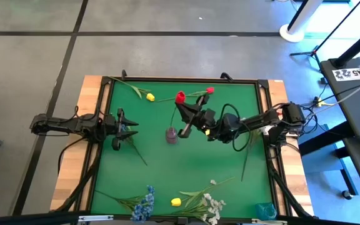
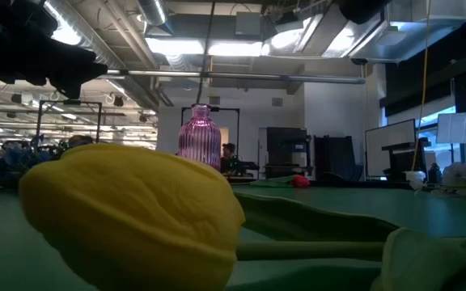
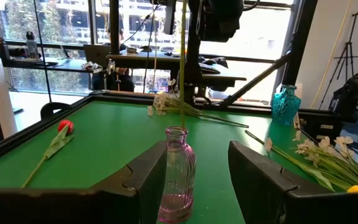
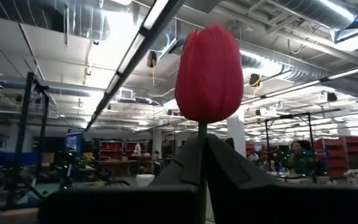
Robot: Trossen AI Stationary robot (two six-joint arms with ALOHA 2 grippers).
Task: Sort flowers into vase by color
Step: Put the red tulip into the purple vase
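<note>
We see the right gripper (image 4: 202,163) clamped on 1 red tulip (image 4: 209,73) above the pink vase (image 1: 171,134); the left gripper (image 3: 197,177) waits nearby, fingers spread, empty.

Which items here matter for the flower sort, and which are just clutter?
Job:
red tulip, stem clamped in the shut right gripper, above the pink vase
second red tulip, yellow tulips and, blue spray, white sprays on the mat
left gripper, open, waiting left of the vase

Lying about:
teal vase, near-right corner
</note>
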